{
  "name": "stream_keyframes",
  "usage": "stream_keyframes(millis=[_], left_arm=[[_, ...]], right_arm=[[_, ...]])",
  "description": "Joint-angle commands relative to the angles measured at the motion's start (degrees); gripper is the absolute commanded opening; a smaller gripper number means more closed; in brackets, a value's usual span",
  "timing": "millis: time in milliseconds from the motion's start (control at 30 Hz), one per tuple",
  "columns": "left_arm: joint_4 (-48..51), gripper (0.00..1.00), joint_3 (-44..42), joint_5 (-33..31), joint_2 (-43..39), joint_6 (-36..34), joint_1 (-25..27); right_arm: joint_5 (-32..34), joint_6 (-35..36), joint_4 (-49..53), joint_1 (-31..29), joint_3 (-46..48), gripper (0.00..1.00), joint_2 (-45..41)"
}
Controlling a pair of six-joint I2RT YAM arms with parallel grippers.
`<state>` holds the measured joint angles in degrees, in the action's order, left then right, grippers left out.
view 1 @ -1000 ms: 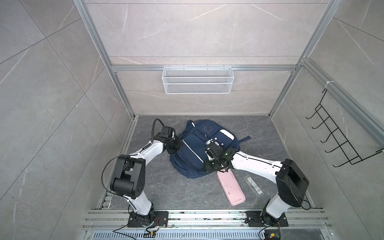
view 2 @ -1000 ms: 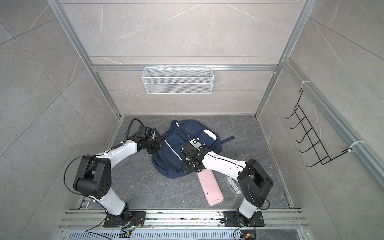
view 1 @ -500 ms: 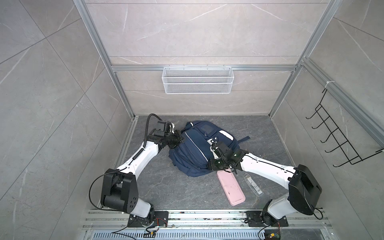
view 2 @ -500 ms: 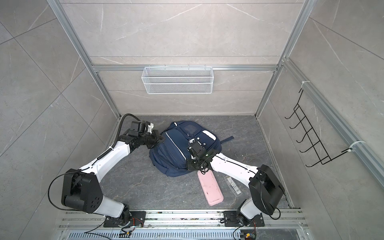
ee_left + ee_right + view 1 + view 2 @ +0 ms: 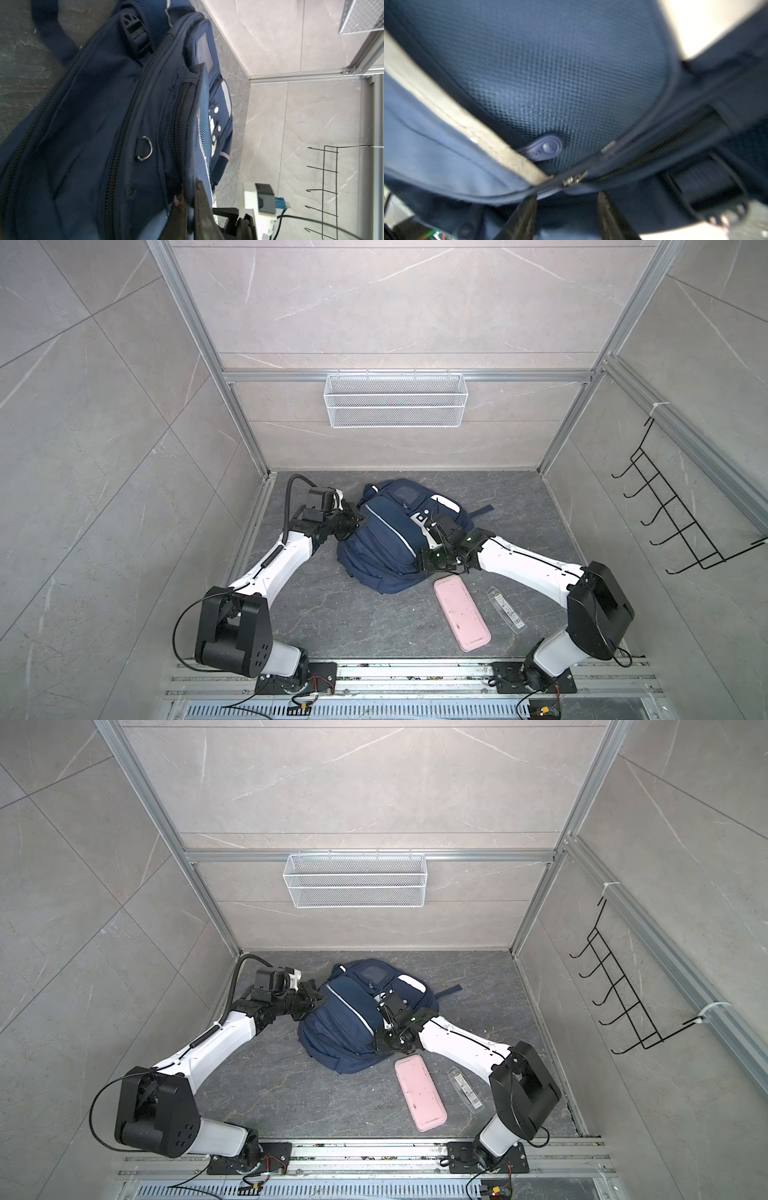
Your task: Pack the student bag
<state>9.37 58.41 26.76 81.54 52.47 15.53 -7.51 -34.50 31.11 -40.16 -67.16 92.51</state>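
Shows, in both top views, the student bag [image 5: 384, 549] lying front-up on the dark grey surface [image 5: 332, 618], toward the back wall and roughly midway between the two arms. Places the left claw [image 5: 354, 517] at the bag's upper left edge. Has it, by the left wrist view, clamped tight on a fold of navy fabric beside a zipped pocket, with a small metal D-ring [image 5: 145, 148] nearby on the bag's side. Sets the right claw [image 5: 420, 565] against the bag's right side, lower down. Gives, in the blurred right wrist view, its fingers [image 5: 527, 214] partway apart under a zipped seam, close to a metal zip pull [image 5: 574, 180] and a pale stripe [image 5: 467, 128]. Cannot tell of any fabric gripped between them. Shows a pink case [image 5: 461, 614] flat just in front of the bag, near the right arm, and a slim clear packet [image 5: 505, 608] beside that. Shows a white wire basket [image 5: 395, 400] on the back wall and a black hook rack [image 5: 681, 526] on the right wall.
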Motion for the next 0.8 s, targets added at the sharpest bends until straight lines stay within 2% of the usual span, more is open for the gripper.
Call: stream_keyframes(millis=[0,167,333,533,667,767], left_arm=[[-6.29,0.00,-1.66,7.89,-4.16,3.96,0.90],[-13.67,0.00,-6.66,8.91,-5.03,9.80,0.91],[-21.93,0.00,-10.68,8.91,-4.81,15.22,0.97],[-27.07,0.00,-11.54,9.01,-4.09,18.84,0.97],[-30.53,0.00,-11.72,9.38,-3.00,21.22,0.94],[-32.13,0.00,-11.88,9.79,-2.39,22.31,0.93]], right_arm=[[1.87,0.96,-5.94,2.46,-5.54,0.51,1.28],[-0.19,1.38,-6.78,4.42,-8.34,0.51,2.12],[-5.83,5.15,-1.44,3.99,-11.38,0.50,1.52],[-7.85,6.27,0.57,-1.54,-4.93,0.48,-4.01],[-4.21,6.16,2.09,-6.85,-2.72,0.49,-3.93],[-3.04,5.29,1.72,-7.98,-1.31,0.49,-3.41]])
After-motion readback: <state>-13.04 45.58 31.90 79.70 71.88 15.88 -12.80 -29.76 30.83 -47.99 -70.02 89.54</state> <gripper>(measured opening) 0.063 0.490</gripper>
